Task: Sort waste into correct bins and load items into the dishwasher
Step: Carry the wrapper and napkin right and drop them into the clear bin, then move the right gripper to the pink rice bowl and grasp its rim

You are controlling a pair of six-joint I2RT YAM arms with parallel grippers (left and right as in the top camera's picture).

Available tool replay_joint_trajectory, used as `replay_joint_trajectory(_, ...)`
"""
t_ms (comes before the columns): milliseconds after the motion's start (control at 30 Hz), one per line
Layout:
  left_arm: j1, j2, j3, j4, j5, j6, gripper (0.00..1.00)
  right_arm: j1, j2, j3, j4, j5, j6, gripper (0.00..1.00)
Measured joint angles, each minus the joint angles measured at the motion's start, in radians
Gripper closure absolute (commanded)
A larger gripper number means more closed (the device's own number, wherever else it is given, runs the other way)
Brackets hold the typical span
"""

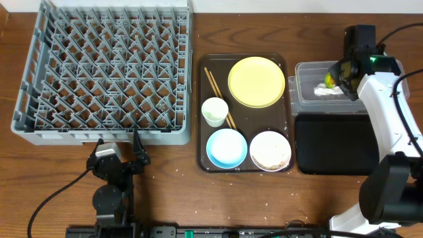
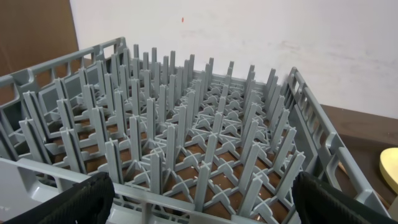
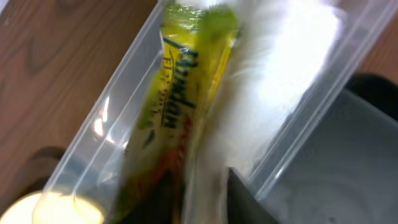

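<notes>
Snack wrapper [image 3: 180, 112] being let go by right tool [image 1: 335, 77], long axis dangling into clear tub [image 1: 304, 102] | crumpled paper [image 1: 327, 92] inside tub | left tool [image 2: 202, 199] released, far left of tub by dish rack [image 1: 99, 137] | right arm nearer

Log your count on the table [image 1: 178, 198]: one grey dish rack [image 1: 106, 73], one dark brown serving tray [image 1: 254, 119], one clear tub [image 1: 304, 102] and one black tray [image 1: 334, 145]. For crockery you have one yellow plate [image 1: 256, 81], two bowls, namely one light blue bowl [image 1: 227, 147] and one white bowl [image 1: 252, 147], one small white cup [image 1: 215, 111] and two chopsticks [image 1: 213, 82]. For waste, mark down one green-and-yellow wrapper [image 1: 328, 82] and one wad of white paper [image 1: 327, 92]; the rice grains [image 1: 271, 155] are too small for you to count.
</notes>
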State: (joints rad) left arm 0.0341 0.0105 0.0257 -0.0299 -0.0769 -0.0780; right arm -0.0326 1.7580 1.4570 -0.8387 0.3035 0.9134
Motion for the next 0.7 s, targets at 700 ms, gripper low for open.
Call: replay_joint_trajectory(700, 0.000, 0.000, 0.000, 0.000, 0.000, 0.000, 0.08, 0.211, -0.141, 0.064, -0.245, -0.510, -0.521, 0.46)
